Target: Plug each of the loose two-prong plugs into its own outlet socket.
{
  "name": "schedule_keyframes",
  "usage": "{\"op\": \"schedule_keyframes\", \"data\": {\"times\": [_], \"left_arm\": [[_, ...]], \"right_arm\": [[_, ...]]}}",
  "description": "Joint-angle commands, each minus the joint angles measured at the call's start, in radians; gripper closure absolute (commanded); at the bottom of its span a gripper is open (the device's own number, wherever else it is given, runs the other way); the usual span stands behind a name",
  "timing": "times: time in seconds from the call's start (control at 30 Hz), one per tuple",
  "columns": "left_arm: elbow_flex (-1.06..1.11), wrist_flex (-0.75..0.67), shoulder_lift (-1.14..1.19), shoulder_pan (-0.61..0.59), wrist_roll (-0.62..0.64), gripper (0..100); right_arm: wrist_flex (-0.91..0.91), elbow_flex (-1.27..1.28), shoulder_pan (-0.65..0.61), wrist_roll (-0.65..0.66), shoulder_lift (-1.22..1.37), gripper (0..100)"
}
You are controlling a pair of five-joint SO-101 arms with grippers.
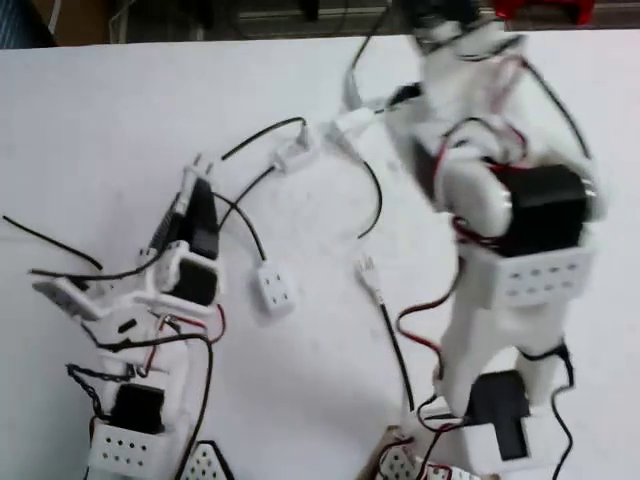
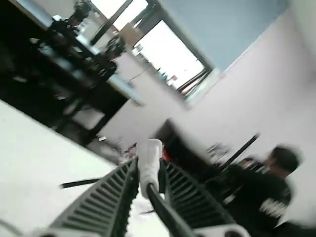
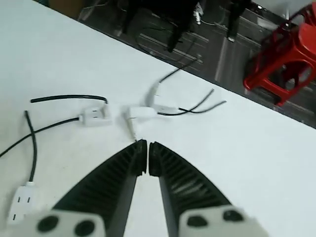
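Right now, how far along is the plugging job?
Done: the middle and back sockets have plugs in. In hand: the left gripper grips one white plug. Remaining: a loose plug lies on the table, one socket is empty, the right gripper is shut on nothing.

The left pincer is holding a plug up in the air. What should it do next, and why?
Probably swing the plug down toward the white socket lying free beside that arm. The left pincer is shut on the plug, with its prongs off the table, so it needs lining up first.
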Motion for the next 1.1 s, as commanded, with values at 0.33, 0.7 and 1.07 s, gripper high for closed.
{"op": "schedule_keyframes", "data": {"times": [0.33,0.7,1.07], "left_arm": [[-0.011,0.259,-0.008,0.008,-0.615,98],[-0.166,0.453,-0.001,0.012,-0.799,92],[-0.706,0.74,0.504,0.012,-0.858,98]], "right_arm": [[0.001,0.451,0.243,0.161,-0.231,98.0],[-0.096,0.875,0.323,0.275,-0.407,98.0],[-0.189,1.201,0.328,0.301,-0.647,98.0]]}}
